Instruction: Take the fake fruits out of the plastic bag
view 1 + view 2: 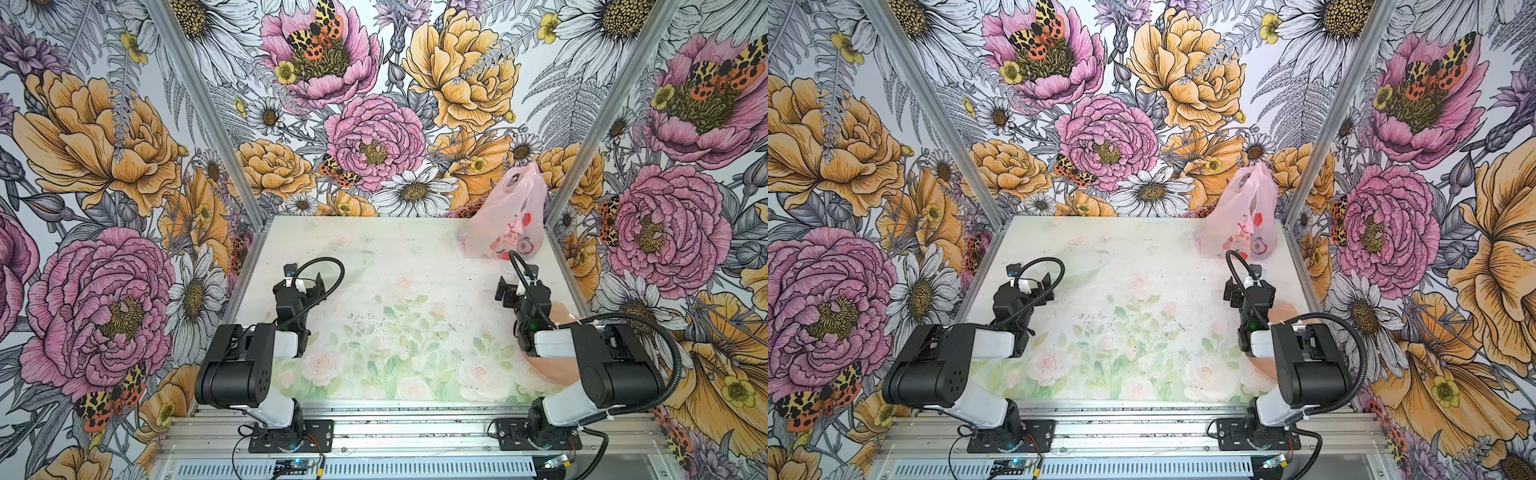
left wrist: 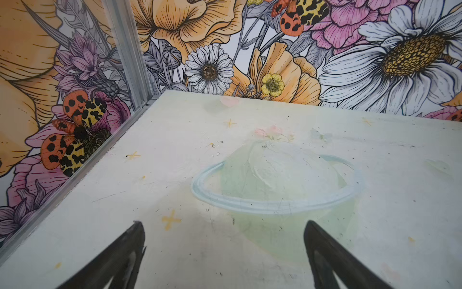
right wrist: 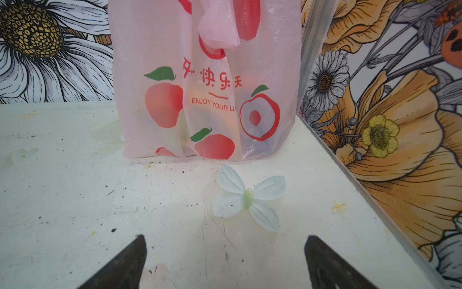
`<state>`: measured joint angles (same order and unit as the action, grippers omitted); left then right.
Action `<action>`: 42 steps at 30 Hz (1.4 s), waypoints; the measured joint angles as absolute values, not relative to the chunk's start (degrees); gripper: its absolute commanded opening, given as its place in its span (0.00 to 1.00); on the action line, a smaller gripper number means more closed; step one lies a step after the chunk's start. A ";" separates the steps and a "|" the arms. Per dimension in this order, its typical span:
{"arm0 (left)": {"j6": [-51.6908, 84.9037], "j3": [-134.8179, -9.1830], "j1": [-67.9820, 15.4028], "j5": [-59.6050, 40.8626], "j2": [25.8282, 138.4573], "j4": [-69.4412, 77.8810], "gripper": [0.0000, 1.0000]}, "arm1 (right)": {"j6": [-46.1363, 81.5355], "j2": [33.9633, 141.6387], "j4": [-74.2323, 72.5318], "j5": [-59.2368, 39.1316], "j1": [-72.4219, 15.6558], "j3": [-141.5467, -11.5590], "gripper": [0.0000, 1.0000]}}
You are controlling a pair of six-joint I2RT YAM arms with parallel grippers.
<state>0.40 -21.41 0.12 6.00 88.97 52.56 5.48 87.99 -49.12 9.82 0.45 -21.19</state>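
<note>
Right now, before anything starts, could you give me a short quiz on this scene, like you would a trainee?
1. True or false: the left hand and the right hand are both open and empty.
2. Which hand points at the plastic bag? A: left. B: right.
3. Fill in: the bag stands in the far ____ corner of the table.
Key: 1 true; 2 B; 3 right.

Both arms folded (elbows bent back), left gripper (image 2: 223,225) spread wide, right gripper (image 3: 225,237) likewise
</note>
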 measured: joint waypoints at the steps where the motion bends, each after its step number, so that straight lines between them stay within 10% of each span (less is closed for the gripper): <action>1: 0.40 -21.41 0.12 5.98 88.97 52.56 0.99 | 5.45 87.99 -49.12 9.82 0.45 -21.17 0.99; 42: -0.69 -16.91 0.10 3.01 83.35 53.71 0.99 | 3.84 87.77 -49.23 8.67 -0.54 -21.08 0.99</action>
<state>-0.69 -16.91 0.10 3.01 83.35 53.71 3.84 87.77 -49.23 8.67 -0.54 -21.08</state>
